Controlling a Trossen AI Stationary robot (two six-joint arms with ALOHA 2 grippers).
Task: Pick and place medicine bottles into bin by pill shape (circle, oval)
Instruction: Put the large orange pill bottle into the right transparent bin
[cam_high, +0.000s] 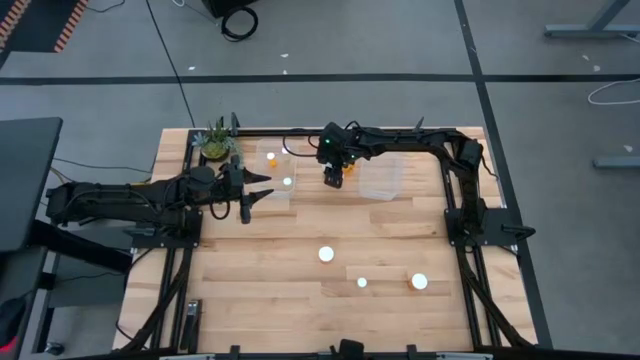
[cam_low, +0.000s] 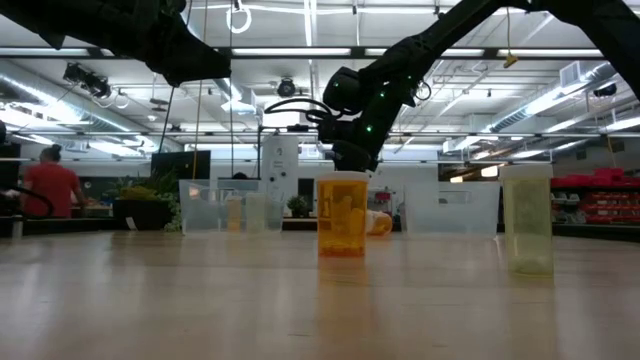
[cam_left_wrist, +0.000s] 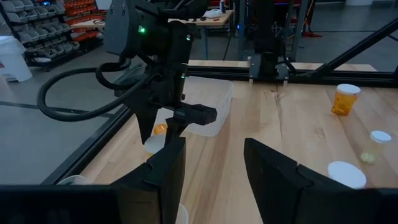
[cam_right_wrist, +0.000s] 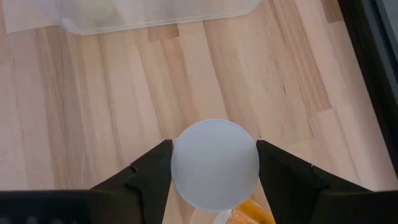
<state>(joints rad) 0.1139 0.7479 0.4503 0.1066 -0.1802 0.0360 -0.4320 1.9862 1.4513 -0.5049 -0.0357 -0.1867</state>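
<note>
The right claw pinched a white-capped bottle above the counter, between the two clear bins at the far side. The left claw hung spread beside the left bin.

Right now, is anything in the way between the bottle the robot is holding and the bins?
An orange bottle is. The right gripper holds a bottle by its white cap, above bare table. The orange bottle lies between it and the near bin just beyond. The left gripper waits over by the other bin, out of that path.
</note>
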